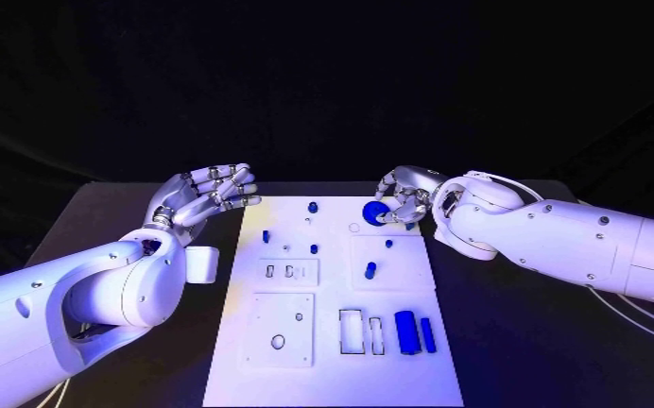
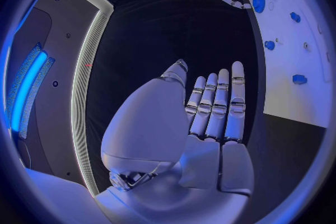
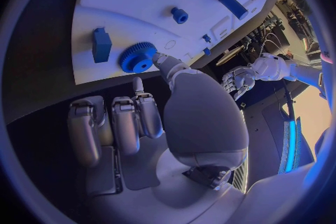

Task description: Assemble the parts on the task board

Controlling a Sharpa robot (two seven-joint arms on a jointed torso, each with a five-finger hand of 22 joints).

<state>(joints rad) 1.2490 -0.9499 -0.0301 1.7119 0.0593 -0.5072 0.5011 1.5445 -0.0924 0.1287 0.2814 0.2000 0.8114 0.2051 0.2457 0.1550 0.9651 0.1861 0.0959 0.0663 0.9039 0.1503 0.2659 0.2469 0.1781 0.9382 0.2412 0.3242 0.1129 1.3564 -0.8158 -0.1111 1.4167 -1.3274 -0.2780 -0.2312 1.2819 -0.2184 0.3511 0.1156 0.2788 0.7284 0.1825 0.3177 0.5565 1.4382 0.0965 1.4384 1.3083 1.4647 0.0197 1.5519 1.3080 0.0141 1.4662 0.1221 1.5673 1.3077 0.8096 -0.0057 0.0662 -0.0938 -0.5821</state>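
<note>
The white task board (image 1: pixel 334 370) lies in the middle of the table. A blue gear (image 1: pixel 373 212) sits flat near its far right edge. My right hand (image 1: pixel 409 195) is low beside it; the thumb tip (image 3: pixel 162 61) touches the rim of the gear (image 3: pixel 137 57), and the other fingers (image 3: pixel 112 123) are curled in just off the board, holding nothing. My left hand (image 1: pixel 207 191) hovers left of the board's far corner with fingers (image 2: pixel 213 106) close together and partly curled, empty. Two blue bars (image 1: pixel 414 332) lie near the board's front right.
Small blue pegs (image 1: pixel 312 207) (image 1: pixel 266 235) (image 1: pixel 370 271) stand across the board's far half. A blue block (image 3: pixel 101 45) sits close to the gear. Recessed plates (image 1: pixel 281 329) and slotted frames (image 1: pixel 352 331) fill the near half. Black table lies on both sides of the board.
</note>
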